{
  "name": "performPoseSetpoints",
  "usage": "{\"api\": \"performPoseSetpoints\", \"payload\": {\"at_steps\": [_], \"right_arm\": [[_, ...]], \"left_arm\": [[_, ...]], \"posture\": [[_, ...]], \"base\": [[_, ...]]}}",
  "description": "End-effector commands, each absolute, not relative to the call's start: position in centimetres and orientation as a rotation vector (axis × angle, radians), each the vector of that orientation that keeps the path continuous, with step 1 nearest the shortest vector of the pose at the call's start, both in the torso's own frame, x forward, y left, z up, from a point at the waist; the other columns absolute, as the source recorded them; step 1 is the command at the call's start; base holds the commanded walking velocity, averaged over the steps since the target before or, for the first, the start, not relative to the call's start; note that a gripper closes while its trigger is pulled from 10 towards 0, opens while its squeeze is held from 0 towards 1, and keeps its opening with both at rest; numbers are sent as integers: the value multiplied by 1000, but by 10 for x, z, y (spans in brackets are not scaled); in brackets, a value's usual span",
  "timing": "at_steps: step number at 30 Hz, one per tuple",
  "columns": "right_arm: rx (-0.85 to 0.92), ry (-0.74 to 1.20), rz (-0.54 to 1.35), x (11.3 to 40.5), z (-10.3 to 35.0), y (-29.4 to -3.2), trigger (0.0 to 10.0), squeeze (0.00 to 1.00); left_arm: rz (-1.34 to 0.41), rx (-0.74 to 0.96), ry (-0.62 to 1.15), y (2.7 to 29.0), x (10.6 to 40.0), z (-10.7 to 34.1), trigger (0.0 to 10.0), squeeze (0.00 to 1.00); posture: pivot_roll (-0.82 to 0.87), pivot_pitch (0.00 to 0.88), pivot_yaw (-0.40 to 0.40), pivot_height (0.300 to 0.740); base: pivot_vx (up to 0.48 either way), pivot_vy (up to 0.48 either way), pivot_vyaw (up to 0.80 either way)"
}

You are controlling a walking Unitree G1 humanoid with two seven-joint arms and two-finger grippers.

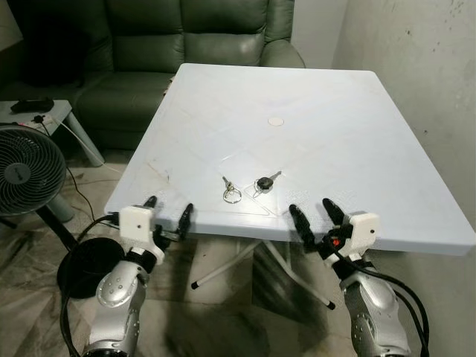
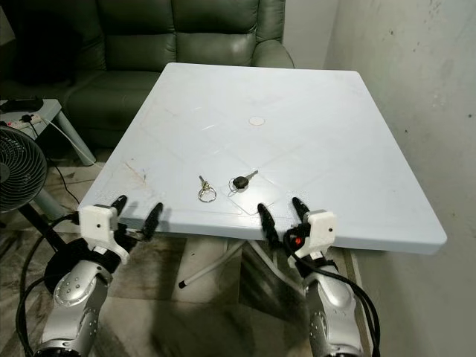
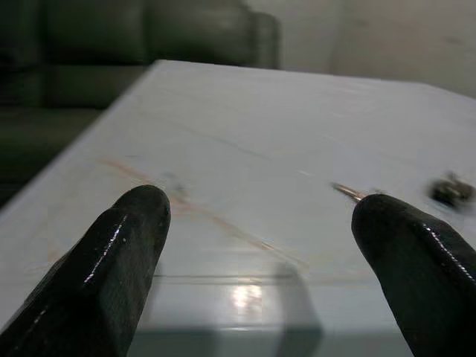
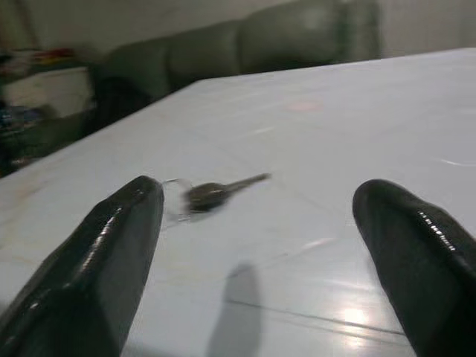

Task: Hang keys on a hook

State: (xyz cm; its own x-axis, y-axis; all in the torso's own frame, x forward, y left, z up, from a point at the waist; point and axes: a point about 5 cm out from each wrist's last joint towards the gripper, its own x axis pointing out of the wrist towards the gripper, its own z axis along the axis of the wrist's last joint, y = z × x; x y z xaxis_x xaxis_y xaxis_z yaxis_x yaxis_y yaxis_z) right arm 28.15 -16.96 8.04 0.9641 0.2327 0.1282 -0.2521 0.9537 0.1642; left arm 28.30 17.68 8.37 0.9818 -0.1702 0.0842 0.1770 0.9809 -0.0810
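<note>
Two silver metallic forearms with rounded jointed casings, black cables looping along each, white boxy wrist housings, left hand (image 1: 169, 210) and right hand (image 1: 312, 214) each with two long glossy black fingers (image 3: 111, 260), small red mark on the right housing

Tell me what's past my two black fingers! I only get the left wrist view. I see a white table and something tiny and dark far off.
Observer: That dark speck is a black-headed key lying flat on the white table.
Operator: Is it the only one?
Observer: No, a small key on a silver ring lies just to its left, apart from it.
Operator: Is my other hand busy?
Observer: The right gripper hovers open at the table's near edge, holding nothing.
Operator: What's on the floor?
Observer: A standing fan sits on your left.
</note>
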Motion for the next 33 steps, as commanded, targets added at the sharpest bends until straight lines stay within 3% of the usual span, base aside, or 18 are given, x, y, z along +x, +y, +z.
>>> {"api": "performPoseSetpoints", "payload": {"at_steps": [1, 7, 20, 33], "right_arm": [[155, -74, 165, 284, 76, -175, 10000, 0], [123, -34, 64, 286, 72, -177, 10000, 0], [52, -39, 24, 286, 72, -174, 10000, 0], [55, -49, 23, 287, 76, -172, 10000, 0]], "left_arm": [[-116, -109, -77, 182, 287, 87, 10000, 0], [-33, -116, -77, 187, 290, 87, 10000, 0], [-37, -143, -69, 186, 296, 88, 10000, 0], [-29, -170, -60, 185, 300, 89, 10000, 0]], "posture": [[67, 0, 7, 740], [58, 0, 7, 740], [43, 0, 14, 740], [43, 0, 10, 740]], "base": [[0, 0, 0], [0, 0, 0], [0, 0, 0], [0, 431, 0]]}}
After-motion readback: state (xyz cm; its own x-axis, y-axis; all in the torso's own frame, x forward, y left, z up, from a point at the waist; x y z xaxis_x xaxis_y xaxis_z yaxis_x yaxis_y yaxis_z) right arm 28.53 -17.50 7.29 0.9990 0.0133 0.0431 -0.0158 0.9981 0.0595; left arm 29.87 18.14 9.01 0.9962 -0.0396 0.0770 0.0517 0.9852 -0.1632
